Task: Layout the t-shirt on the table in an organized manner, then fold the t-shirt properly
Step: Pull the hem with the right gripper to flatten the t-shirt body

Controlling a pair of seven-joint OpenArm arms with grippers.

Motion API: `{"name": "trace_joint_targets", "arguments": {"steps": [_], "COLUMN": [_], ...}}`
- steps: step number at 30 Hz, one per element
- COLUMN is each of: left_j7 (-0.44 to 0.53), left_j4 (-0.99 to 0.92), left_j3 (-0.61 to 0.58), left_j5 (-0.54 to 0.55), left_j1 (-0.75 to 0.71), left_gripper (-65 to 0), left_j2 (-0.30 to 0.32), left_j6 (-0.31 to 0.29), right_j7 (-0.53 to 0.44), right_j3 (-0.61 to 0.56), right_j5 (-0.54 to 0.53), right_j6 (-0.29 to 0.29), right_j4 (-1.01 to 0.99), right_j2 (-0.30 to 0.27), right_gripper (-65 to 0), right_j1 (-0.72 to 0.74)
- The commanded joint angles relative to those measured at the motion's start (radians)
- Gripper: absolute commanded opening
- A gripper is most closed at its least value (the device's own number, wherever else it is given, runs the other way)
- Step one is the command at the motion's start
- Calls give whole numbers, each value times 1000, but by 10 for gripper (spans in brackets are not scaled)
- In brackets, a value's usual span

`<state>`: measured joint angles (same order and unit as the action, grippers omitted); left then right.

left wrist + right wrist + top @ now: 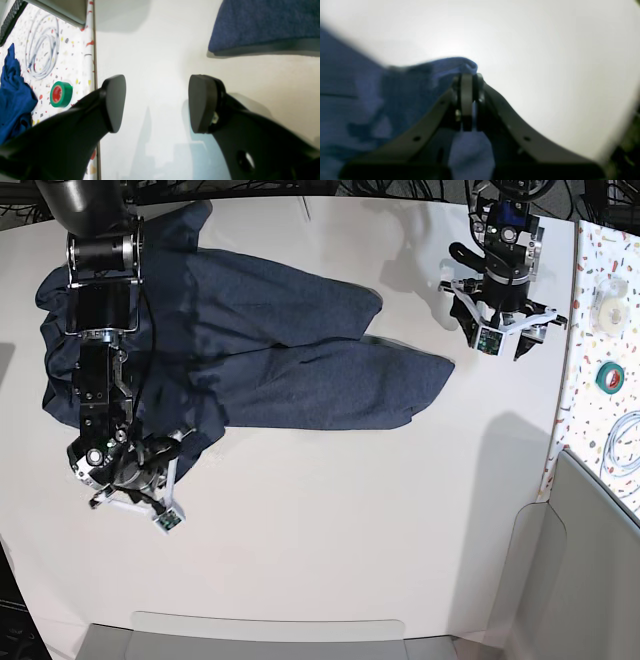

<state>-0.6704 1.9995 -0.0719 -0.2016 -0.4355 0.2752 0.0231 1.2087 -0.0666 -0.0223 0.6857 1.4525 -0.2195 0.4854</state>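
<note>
Black fingers of the right gripper fill the lower middle of the right wrist view, pressed together on a raised fold of the t-shirt, whose blue cloth shows both above the fingertips and in the gap behind them. In the base view this gripper sits at lower left, at the near edge of the t-shirt, which lies rumpled across the upper left and centre of the table, one end reaching toward the right.

Left wrist view: the left gripper hovers with its two dark pads standing wide apart and nothing between them; white table shows through the gap, and a corner of the t-shirt occupies the upper right of the frame. In the base view the same gripper is at upper right, just beyond the t-shirt's right end and apart from it.

No containers appear in any view.

Only the left wrist view shows a bright blue cloth at the left edge on the speckled strip. The green tape roll and coiled white cable appear both there and at the right edge of the base view. Only the base view shows the whole garment.
</note>
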Motion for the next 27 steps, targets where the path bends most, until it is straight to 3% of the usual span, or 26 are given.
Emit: {"name": "trace_joint_targets", "arguments": {"steps": [1,6,10,12,19,22,25,27], "left_j7": [19,19,19,19,19,19,19,19], "left_j4": [16,16,16,16,16,16,16,17], "left_j3": [4,4,4,4,5,5,5,5], "left_j5": [-11,-11,-11,-12,-12,-11,-9,-9], "left_j1": [0,2,0,0,-16,-19,-19,-19], "left_gripper": [-264,-264,-264,-264,-264,-264,-264,-264], "left_j2": [6,6,6,6,6,6,6,6], "left_j6": [10,8,10,10,10,10,10,11], "right_j7": [-53,-220,-373,-430,-625,-669,-669,-669], "right_j3": [7,9,9,9,14,14,15,17], "right_j5": [38,316,477,540,572,575,574,575], "right_j6": [9,9,-7,-87,-553,-683,-766,-815], "right_j4": [-3,-144,-309,-395,-599,-623,-620,-619], "right_j2": [27,128,210,234,234,231,202,188], "right_gripper": [-650,-650,-650,-650,-650,-650,-650,-592], "right_j1": [42,97,154,194,278,284,284,284]}}
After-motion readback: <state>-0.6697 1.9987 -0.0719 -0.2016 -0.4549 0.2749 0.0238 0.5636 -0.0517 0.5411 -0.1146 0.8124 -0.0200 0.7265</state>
